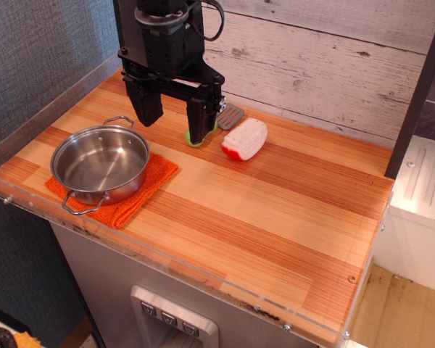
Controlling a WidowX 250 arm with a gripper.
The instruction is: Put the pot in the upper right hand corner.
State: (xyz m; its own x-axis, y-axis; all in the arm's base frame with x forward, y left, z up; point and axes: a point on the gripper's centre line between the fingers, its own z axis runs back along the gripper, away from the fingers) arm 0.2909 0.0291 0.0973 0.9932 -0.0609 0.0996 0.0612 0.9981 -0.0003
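The pot (100,161) sat at the near left of the tabletop (275,232), resting on an orange knitted cloth (146,190) that showed beneath it on the right and front. It stood upright and empty, one wire loop handle pointing toward the front edge and the other toward the back. A clear plastic lip (203,279) ran along the tabletop's near edge.

Just behind the pot, the tool (172,119) hung above the tabletop with its two dark fingers spread apart and nothing between them. It was beside the pot's far rim rather than over it, and no finger touched the pot. Behind the right finger a green item (193,140) lay partly hidden, with a grey ribbed piece (230,115) just beyond. A white-and-red toy (244,138) lay near these, to the right.

Farther back and to the right, the upper right hand corner (355,159) lay bare where the striped wood met the whitewashed planks (312,65) and a dark post (419,94).

By this view, the task had not yet begun in any visible way: the pot was ungrasped and well apart from its goal. Left to do, as judged, were gripping the rim or a handle, lifting clear of the cloth, carrying past the toy, and setting down in that corner.
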